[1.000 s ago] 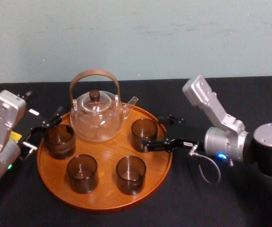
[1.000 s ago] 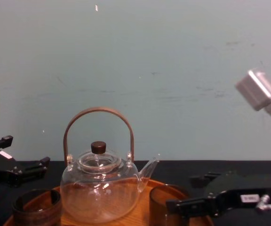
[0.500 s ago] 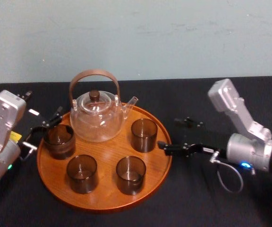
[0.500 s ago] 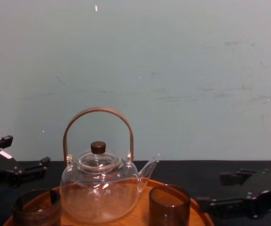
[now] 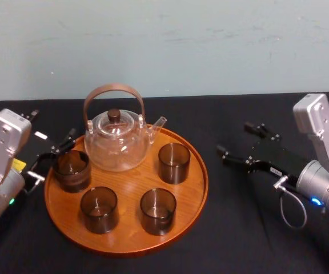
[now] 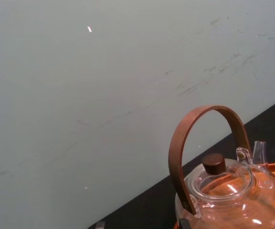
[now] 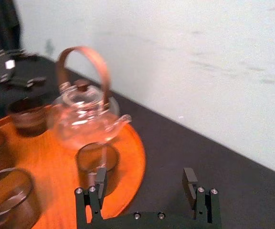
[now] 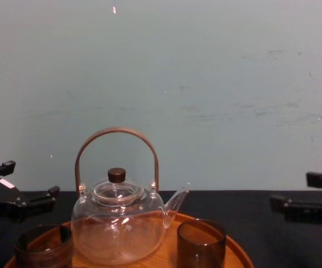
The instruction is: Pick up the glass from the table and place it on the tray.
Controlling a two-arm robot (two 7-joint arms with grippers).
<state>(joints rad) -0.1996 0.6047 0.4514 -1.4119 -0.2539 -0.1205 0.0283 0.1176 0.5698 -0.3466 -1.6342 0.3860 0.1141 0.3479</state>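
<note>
carefully draw the spread, empty right gripper (image 5: 234,138) up and away from the round orange-brown wooden tray (image 5: 131,189) and its short smoky-brown glass tumbler (image 5: 173,162); left gripper (image 5: 55,154) idles spread.

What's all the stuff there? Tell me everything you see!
table: one, black cloth, under everything.
tray: one, orange-brown wood, middle of the table.
teapot: one, clear glass with a brown handle, back of the tray.
glass: one, smoky brown, on the tray near the spout.
plain tumblers: two, smoky brown, front of the tray.
ribbed cup: one, dark with a brown band, tray's left side.
wall: pale blue-green, behind.
left gripper: black, open, beside the ribbed cup.
right gripper: black, open, empty, over the table right of the tray.
</note>
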